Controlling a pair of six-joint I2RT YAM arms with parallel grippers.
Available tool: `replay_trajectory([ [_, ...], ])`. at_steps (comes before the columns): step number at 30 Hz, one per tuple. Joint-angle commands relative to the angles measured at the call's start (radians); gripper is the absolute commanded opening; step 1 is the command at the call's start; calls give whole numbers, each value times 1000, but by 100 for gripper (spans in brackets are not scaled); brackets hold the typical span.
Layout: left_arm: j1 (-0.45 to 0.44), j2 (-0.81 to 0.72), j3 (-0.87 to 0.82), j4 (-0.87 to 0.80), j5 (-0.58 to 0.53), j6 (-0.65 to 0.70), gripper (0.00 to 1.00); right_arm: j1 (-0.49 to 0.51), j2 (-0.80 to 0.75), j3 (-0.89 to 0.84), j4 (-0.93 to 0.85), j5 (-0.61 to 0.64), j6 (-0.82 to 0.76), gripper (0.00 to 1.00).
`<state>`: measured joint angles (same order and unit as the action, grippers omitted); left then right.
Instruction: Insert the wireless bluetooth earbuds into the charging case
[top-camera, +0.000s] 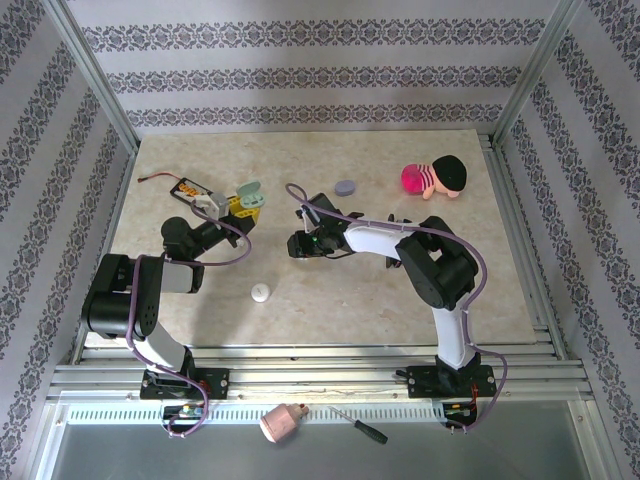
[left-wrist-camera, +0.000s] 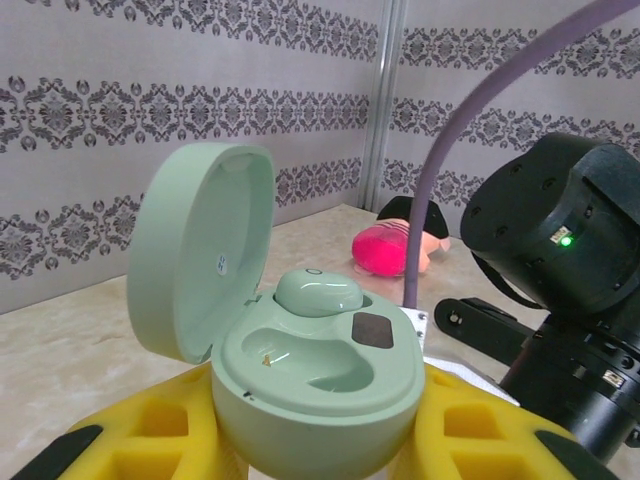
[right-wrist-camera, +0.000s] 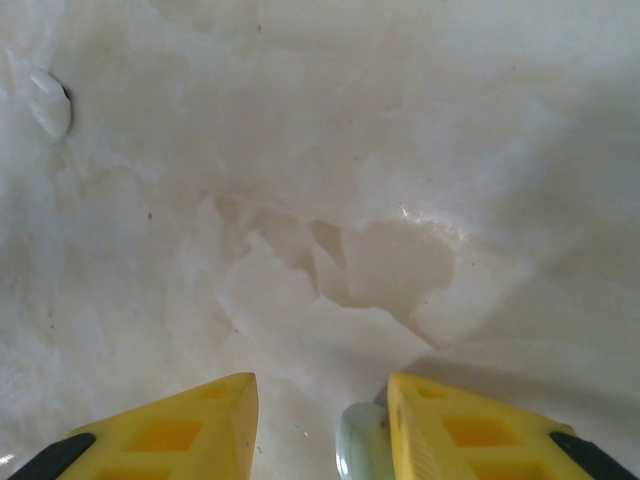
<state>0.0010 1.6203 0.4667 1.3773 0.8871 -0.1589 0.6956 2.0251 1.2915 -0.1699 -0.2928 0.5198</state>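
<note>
The left arm's fingers (left-wrist-camera: 315, 445) are closed on the mint-green charging case (left-wrist-camera: 315, 370) and hold it upright off the desk (top-camera: 400, 310), with the lid (left-wrist-camera: 195, 250) swung open. One mint earbud (left-wrist-camera: 318, 292) already sits in the far socket. The near socket (left-wrist-camera: 300, 362) is empty and faces up, so by my reading half the job is done for this case.

The right arm's fingers (right-wrist-camera: 320, 392) point down at bare desk and stand apart. A second mint earbud (right-wrist-camera: 358, 445) lies at the bottom edge of the right wrist view. It rests against the inner face of the finger on the right of that view, with open desk between it and the other finger, so it does not look clamped. It is cut off by the frame, so I cannot tell which way its long axis runs.

The relation that matters is this. From above, the right arm's fingers (top-camera: 298, 243) are just beside the held case (top-camera: 248, 193). The case lies toward the left arm and a little farther from the bases. The right arm is plainly the nearer one to the loose earbud. It would need to close on the earbud, lift it, and carry it that short way over the empty socket

A lilac case (top-camera: 345, 187) and a white case (top-camera: 261, 292) lie apart on the desk
</note>
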Motion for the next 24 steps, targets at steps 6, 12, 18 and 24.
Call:
replay_trajectory([
  [6,46,-2,-12,49,-96,-24,30,88,-49,117,-323,410,-208,43],
  [12,65,-7,-28,49,-151,-22,31,175,-9,192,-429,628,-234,40],
  [18,87,-13,-43,49,-189,-22,31,242,65,279,-483,735,-248,38],
  [24,93,-23,-43,48,-177,-25,31,287,154,382,-554,790,-284,35],
])
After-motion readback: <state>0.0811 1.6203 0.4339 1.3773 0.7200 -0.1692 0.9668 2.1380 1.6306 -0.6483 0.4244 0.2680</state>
